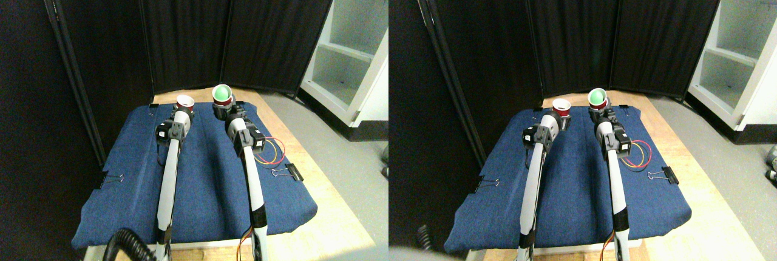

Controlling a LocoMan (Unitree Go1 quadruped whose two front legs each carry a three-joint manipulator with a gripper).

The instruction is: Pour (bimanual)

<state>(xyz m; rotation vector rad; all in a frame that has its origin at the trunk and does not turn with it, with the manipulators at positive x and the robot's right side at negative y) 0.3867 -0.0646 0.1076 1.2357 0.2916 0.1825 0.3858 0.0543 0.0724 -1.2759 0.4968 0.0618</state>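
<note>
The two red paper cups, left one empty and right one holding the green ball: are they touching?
Apart. In the stereo pair view, the wooden counter shows between the left cup and the right cup with the green ball.

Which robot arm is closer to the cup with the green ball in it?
The right one. The right pincer is right at the cup with the green ball, seemingly holding it up. The left pincer is off to that cup's left, at the other red cup.

A blue padded cloth (200, 176) covers the wooden counter (315, 212), held by black binder clips (290, 172); black curtains hang beyond the end effectors, white shelving (352, 54) to their right.
</note>
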